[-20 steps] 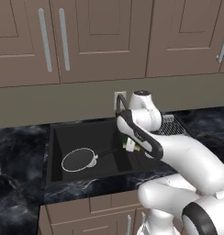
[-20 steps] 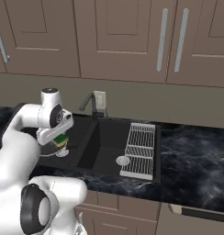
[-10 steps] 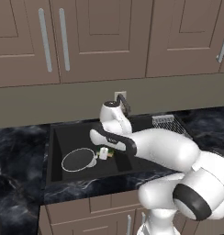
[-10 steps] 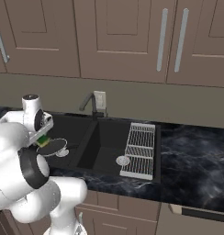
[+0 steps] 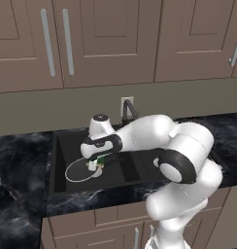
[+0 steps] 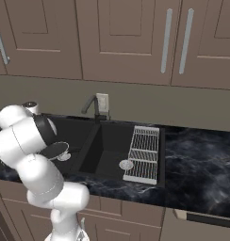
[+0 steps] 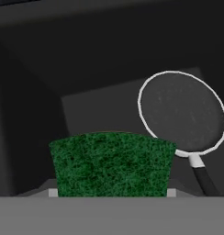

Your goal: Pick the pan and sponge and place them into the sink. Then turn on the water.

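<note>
My gripper [image 5: 95, 164] grips the sponge [image 7: 112, 164] low over the sink's [image 5: 59, 146] left basin. The pan [image 7: 182, 112] lies on that basin's floor just beside.

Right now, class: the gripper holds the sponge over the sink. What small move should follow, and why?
Probably open the gripper and let go. The sponge sits between the fingers, already above the left basin of the sink, where the pan lies. Both items would then be in, leaving the faucet.
</note>
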Robot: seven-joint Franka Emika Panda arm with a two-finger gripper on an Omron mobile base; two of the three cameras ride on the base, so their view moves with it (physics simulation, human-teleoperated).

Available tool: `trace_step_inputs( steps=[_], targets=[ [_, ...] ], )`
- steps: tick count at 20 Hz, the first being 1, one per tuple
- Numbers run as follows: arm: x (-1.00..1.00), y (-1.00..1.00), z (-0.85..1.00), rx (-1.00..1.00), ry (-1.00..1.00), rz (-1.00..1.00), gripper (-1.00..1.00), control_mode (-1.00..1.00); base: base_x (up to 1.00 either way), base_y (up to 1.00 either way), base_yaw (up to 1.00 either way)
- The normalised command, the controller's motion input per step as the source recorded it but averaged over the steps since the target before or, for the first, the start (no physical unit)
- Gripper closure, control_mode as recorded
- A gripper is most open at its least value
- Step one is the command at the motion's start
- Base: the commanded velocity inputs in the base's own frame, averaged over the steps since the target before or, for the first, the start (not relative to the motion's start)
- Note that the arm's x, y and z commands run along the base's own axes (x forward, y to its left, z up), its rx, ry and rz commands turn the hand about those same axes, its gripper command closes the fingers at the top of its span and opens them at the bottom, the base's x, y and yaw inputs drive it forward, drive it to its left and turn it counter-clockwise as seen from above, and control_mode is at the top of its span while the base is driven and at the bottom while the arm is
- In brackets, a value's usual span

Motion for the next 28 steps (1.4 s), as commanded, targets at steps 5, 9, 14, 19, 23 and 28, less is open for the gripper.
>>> trace_step_inputs(
  steps=[5,9,14,19,23,28],
  targets=[
    [0.52,0.17,-0.48,-0.01,0.00,0.00,1.00,-1.00,0.00,0.00,0.00],
    [0.37,0.15,-0.47,-0.04,0.00,0.00,1.00,-1.00,0.00,0.00,0.00],
    [0.31,0.16,-0.43,-0.06,0.00,0.00,1.00,-1.00,0.00,0.00,0.00],
    [0.31,0.12,-0.27,-0.06,-0.01,0.00,1.00,-1.00,0.00,0.00,0.00],
    [0.48,0.05,-0.17,-0.05,0.00,0.00,1.00,-1.00,0.00,0.00,0.00],
    [0.58,0.04,-0.18,-0.03,0.00,0.00,1.00,-1.00,0.00,0.00,0.00]
  ],
)
